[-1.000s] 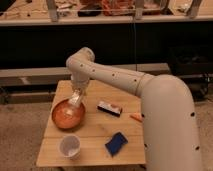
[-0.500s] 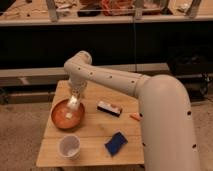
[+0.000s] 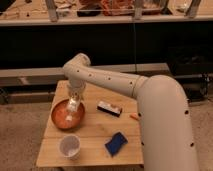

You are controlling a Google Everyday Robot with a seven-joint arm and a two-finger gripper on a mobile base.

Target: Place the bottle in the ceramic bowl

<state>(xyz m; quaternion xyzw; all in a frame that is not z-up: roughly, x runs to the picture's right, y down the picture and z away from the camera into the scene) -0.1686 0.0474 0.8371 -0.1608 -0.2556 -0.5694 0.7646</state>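
The orange-brown ceramic bowl sits at the left side of the small wooden table. My gripper hangs from the white arm straight down over the bowl, its tip above the rim. A small pale bottle shows just under the gripper's tip, inside the bowl. I cannot tell whether the gripper still holds it or whether it rests on the bowl's bottom.
A white cup stands at the table's front left, in front of the bowl. A flat black-and-white block lies mid-table, a blue object front right, and a small orange item at the right edge. Dark shelving stands behind.
The gripper has shifted slightly left and lower, closer to the bowl. The other objects have not moved.
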